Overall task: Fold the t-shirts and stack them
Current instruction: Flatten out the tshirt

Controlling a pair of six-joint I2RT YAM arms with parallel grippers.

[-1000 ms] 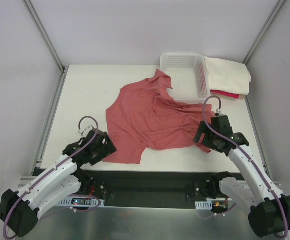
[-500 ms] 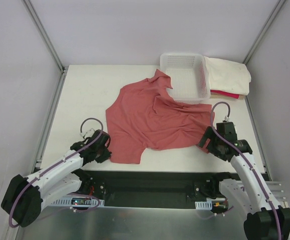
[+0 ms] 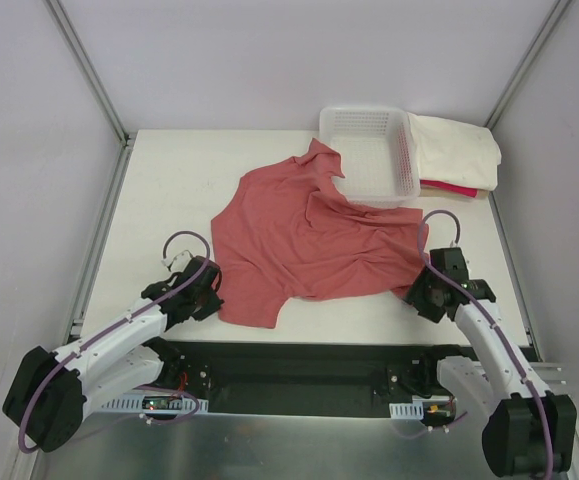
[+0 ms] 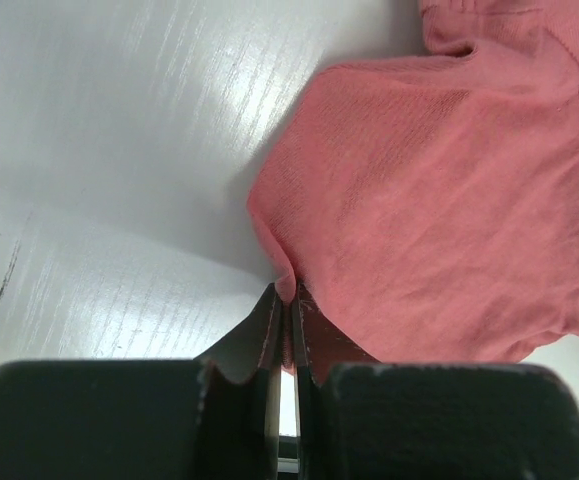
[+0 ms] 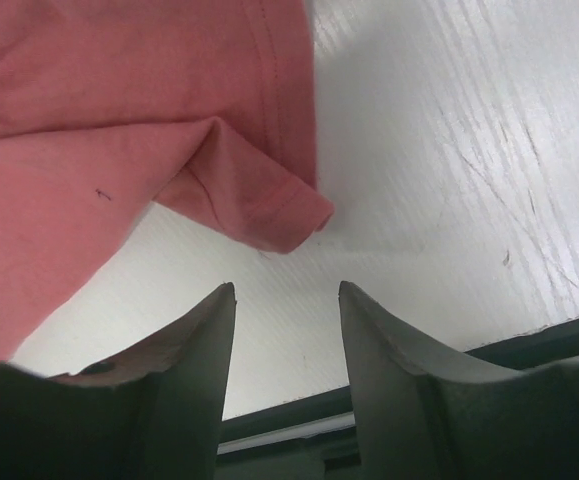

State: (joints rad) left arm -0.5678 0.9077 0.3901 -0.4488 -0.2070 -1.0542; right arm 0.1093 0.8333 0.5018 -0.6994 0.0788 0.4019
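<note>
Take the white table (image 3: 169, 190) as your reference. You will find the white plastic lattice basket (image 3: 369, 150) standing upright at the table's far edge, right of centre. A grey metal rail (image 3: 97, 245) runs along the table's left edge. A pale wall (image 3: 29, 150) rises just beyond it. A black strip (image 3: 299, 360) lies against the table's near edge. In the right wrist view, note the fine scratches (image 5: 489, 185) on the table's surface.

walls (image 3: 289, 50): pale lilac | table (image 3: 169, 190): white, glossy | rails (image 3: 86, 65): metal
</note>
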